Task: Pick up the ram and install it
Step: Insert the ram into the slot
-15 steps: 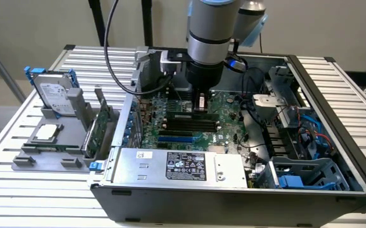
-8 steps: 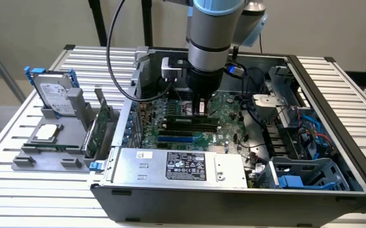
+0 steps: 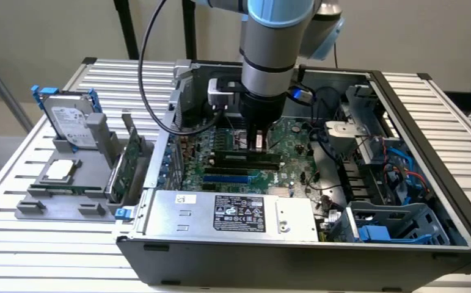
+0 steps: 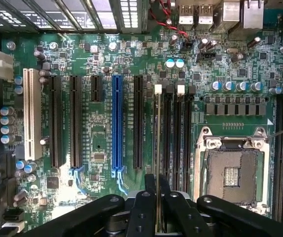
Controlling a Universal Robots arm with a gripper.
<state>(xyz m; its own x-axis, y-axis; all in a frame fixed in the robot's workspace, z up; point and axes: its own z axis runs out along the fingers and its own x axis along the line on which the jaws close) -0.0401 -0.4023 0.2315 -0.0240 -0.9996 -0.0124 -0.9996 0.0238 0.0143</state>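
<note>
The gripper [image 4: 157, 197] is lowered into the open computer case [image 3: 430, 152], its fingers [image 4: 143, 207] closed on the ram [image 4: 157, 143], which is seen edge-on and upright over the memory slots [image 4: 173, 133] of the motherboard [image 4: 101, 59], beside the CPU socket [image 4: 232, 170]. Whether the ram is fully seated cannot be determined. On the desk [image 3: 23, 232], near its edge at the exterior view's left, a grey holder [image 3: 64, 201] carries a hard drive [image 3: 68, 125] and an expansion card [image 3: 129, 162].

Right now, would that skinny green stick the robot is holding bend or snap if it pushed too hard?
Probably stiff, not floppy: the ram stands straight, edge-on between the jaws. Likely light, being so thin. It might crack if pressed crooked, since it must fit a narrow slot on the motherboard.
</note>
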